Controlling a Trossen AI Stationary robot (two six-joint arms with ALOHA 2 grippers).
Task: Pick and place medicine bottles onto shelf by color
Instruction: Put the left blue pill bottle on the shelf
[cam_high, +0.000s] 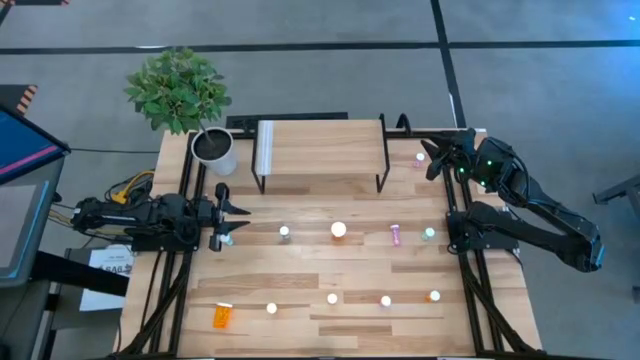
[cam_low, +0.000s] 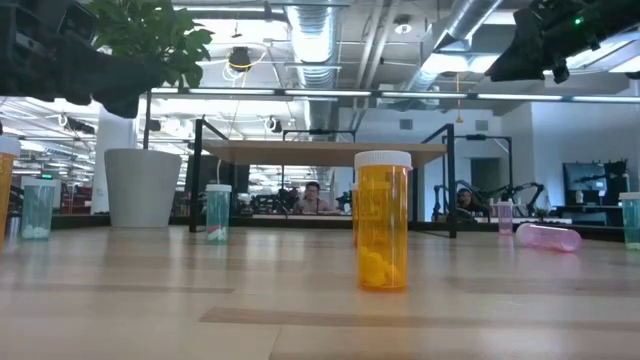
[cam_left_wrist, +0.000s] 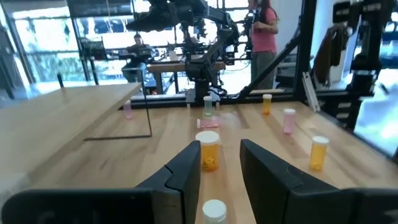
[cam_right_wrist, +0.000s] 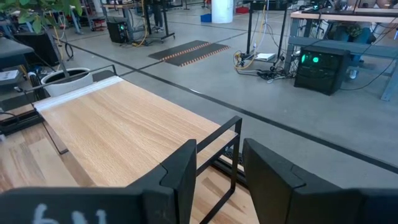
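Clearly, with both the left tool (cam_high: 228, 222) and right tool (cam_high: 436, 158) spread and empty, a careless reach could topple upright bottles (cam_high: 339, 230) scattered on the tabletop (cam_high: 300, 330) before the bare shelf (cam_high: 320, 147).

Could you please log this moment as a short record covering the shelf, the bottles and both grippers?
shelf: light-wood shelf at the table's far side, nothing on it
bottles: all on the tabletop; one pink bottle lying on its side, one orange bottle lying near the front left corner
left gripper: left gripper open, raised at the table's left edge, a white-capped bottle just ahead of its fingers
right gripper: right gripper open, raised beside the shelf's right end
plant: potted plant left of the shelf
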